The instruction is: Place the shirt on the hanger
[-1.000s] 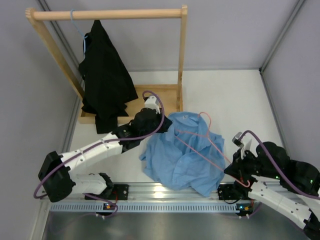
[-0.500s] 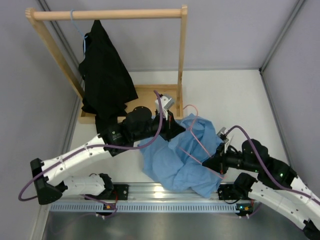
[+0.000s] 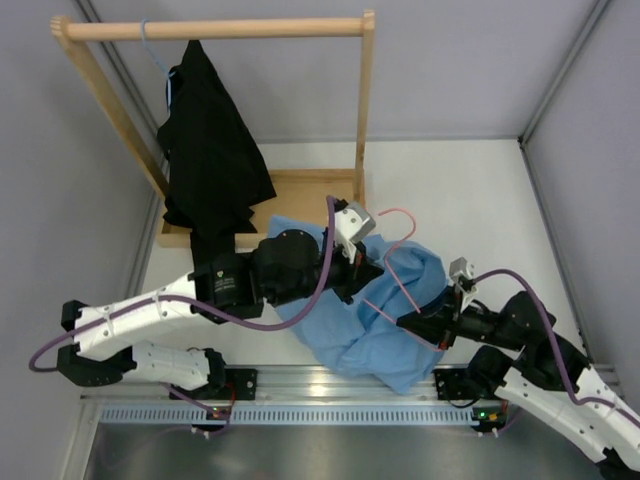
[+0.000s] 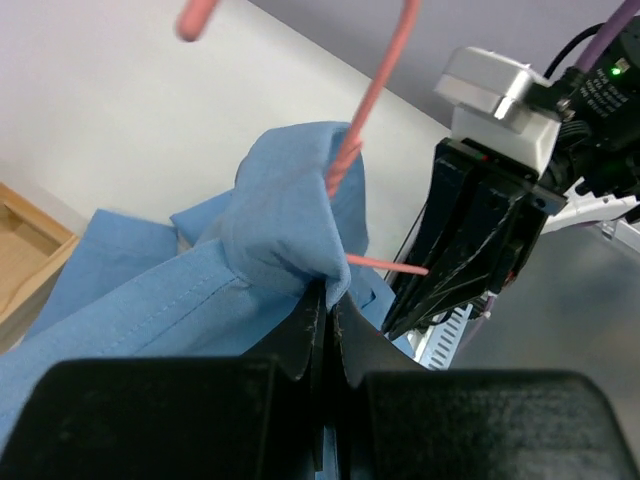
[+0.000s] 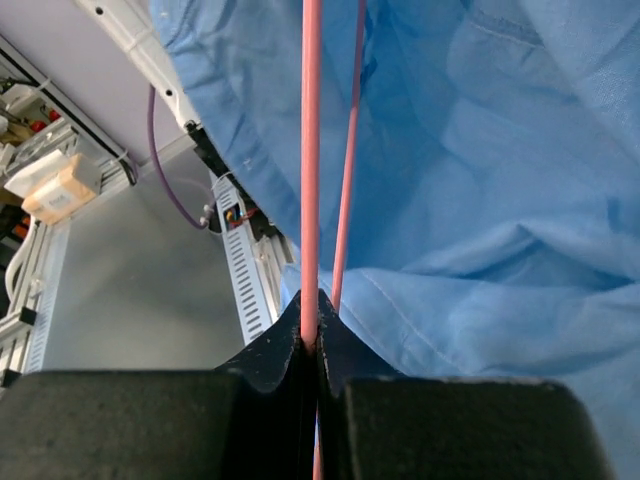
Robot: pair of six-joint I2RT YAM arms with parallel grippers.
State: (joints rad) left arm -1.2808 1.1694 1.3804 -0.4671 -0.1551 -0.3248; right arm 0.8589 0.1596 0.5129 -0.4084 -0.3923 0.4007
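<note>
The light blue shirt (image 3: 365, 320) hangs bunched and lifted off the table between the two arms. My left gripper (image 3: 372, 268) is shut on a fold of the shirt (image 4: 285, 225), holding it up. The pink wire hanger (image 3: 395, 270) runs through the cloth, its hook (image 3: 400, 216) sticking out above the shirt. My right gripper (image 3: 415, 325) is shut on a hanger wire (image 5: 311, 150), the shirt (image 5: 480, 200) draped beside it. In the left wrist view the hanger (image 4: 375, 95) rises from the cloth.
A wooden clothes rack (image 3: 215, 28) stands at the back left with a black garment (image 3: 208, 150) on a thin blue hanger (image 3: 155, 55). Its wooden base (image 3: 310, 190) lies just behind the shirt. A metal rail (image 3: 290, 385) runs along the near edge.
Both arms have moved inward and upward. The left gripper lifted the shirt's upper part to the right; the right gripper carried the hanger left into the shirt, which is bunched up more.
</note>
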